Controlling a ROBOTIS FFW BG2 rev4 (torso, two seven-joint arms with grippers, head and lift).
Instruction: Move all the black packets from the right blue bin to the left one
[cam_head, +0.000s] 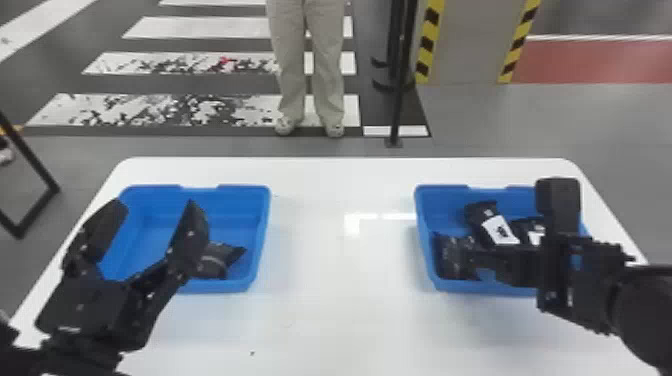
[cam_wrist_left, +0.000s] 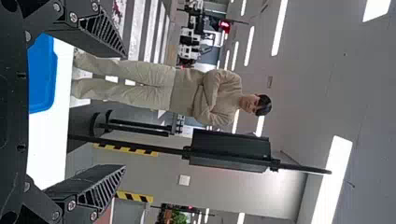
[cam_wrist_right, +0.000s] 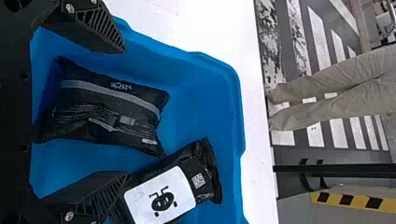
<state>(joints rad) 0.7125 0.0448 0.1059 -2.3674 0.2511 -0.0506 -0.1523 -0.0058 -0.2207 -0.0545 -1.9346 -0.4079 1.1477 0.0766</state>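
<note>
Right wrist view has your right hand spread over a black packet, likely to straddle it, while your left hand, also spread, hangs near the left bin.

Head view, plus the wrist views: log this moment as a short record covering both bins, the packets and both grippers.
left blue bin: at least one black packet inside
right blue bin: at least three black packets inside
packet without white label: in the right bin, beside the others
packet with white label: in the right bin
third packet: in the right bin, partly hidden by the right arm
right gripper: open, over the right bin
left gripper: open, empty
surface: white table
task status: unfinished
</note>
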